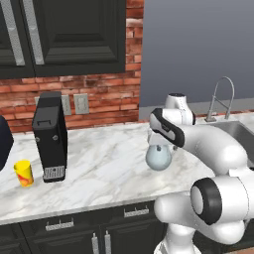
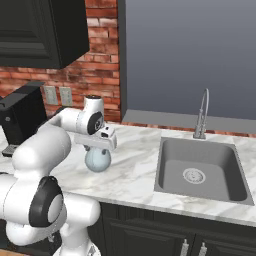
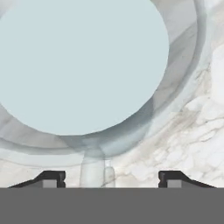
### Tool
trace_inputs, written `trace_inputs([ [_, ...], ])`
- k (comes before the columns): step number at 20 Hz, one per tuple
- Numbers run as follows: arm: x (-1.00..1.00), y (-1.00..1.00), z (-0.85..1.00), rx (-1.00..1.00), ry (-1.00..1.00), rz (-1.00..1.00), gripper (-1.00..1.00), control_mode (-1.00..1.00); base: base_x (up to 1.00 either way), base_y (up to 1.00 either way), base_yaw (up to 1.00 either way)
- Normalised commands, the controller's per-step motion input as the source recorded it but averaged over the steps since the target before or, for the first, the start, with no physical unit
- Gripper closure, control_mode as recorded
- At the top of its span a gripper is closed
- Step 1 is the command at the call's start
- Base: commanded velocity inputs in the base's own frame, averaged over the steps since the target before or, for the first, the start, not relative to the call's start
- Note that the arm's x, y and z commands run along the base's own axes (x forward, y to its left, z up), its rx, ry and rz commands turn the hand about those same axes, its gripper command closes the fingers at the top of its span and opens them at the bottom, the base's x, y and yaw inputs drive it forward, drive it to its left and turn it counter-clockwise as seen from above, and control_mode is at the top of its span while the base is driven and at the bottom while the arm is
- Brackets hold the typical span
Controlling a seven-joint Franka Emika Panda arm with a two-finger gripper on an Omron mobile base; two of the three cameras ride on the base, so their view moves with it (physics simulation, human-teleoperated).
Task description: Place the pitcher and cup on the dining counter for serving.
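Pitcher [image 1: 158, 158] stands upright on marble counter [image 1: 104, 173] by sink [image 2: 202, 172], directly under gripper [image 3: 111, 179], w/ jaws spread either side of its handle, nothing pinched yet, so next move's prob straight down.

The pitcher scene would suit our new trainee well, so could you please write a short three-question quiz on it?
1. True or false: the pitcher stands upright on the marble counter.
2. What stands nearest the yellow cup? A) the sink B) the black coffee machine C) the tap
3. In the hand view, how do the gripper's fingertips stand relative to the pitcher?

Key
1. True.
2. B.
3. They are spread apart just above it, with part of the pitcher's glass showing between them; they do not look closed on it.
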Motion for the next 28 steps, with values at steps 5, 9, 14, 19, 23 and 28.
trace_inputs([
  [5,0.02,0.0,-0.01,0.0,0.0,0.0,1.0,-1.0,0.0,0.0,0.0],
  [9,0.0,0.0,0.0,0.0,0.0,0.0,1.0,-1.0,0.0,0.0,0.0],
  [14,-0.04,0.0,0.04,0.0,-0.07,0.0,1.0,-1.0,0.0,0.0,0.0],
  [19,-0.38,0.0,0.44,0.0,-0.29,0.0,1.0,-1.0,0.0,0.0,0.0],
  [23,-0.51,0.0,0.79,-0.04,-0.36,-0.01,1.0,-1.0,0.0,0.0,0.0],
  [28,-0.55,0.03,1.0,-0.03,-0.33,-0.01,1.0,-1.0,0.0,0.0,0.0],
])
